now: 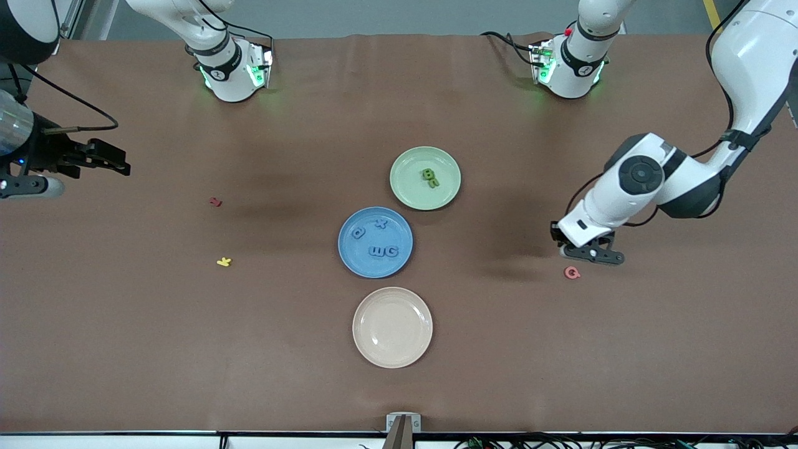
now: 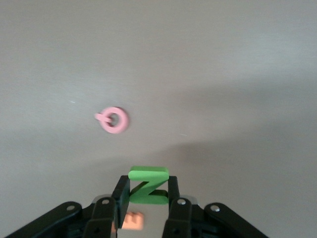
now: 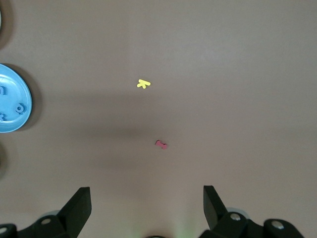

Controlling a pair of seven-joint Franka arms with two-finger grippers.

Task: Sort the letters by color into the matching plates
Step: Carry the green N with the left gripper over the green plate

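The left hand (image 2: pixel 146 198), over the desk (image 1: pixel 124 349) toward the left arm's edge, is pinching a green letter (image 2: pixel 147 184); the right hand (image 3: pixel 147 208) is waiting spread above the right arm's edge.

I work over a brown table cover (image 1: pixel 187 349) that spreads matte and plain across nearly the whole front view; in both wrist views it fills the background too. At twelve o'clock a faint crease runs into it from the top edge. At six o'clock a small grey metal bracket (image 1: pixel 403 423) sits at the cover's near edge. A white rail (image 1: pixel 112 440) runs below it from seven o'clock, with a tangle of dark cables (image 1: pixel 561 441) at five o'clock. Grey floor (image 1: pixel 386 15) shows at twelve, and a yellow floor stripe (image 1: pixel 711 12) at one o'clock.
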